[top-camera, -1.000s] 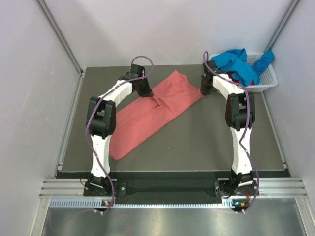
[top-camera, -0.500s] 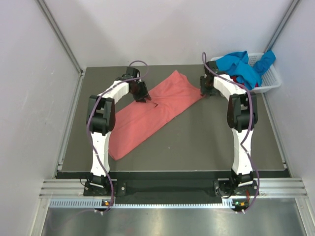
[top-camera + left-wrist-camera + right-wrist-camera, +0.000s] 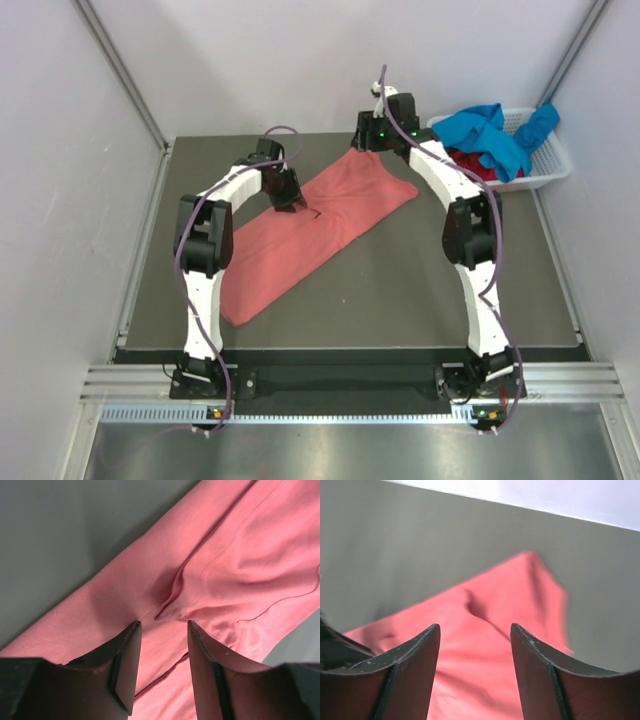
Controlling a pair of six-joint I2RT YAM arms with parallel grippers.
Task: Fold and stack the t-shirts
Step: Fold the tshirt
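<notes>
Salmon-pink t-shirt (image 3: 310, 235), folded into a long strip, lying diagonally on the surface (image 3: 430, 290) — left hand (image 3: 164, 630) over its central pucker, right hand (image 3: 475, 630) above its far end — both released, fingers apart, empty

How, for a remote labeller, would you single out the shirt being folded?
Across the middle of the dark table lies the salmon-pink t-shirt, a flat diagonal strip. The blue shirt and dark red shirt are bunched in the white basket.

Left end effector (image 3: 163, 625) agape; right (image 3: 475, 627) too
</notes>
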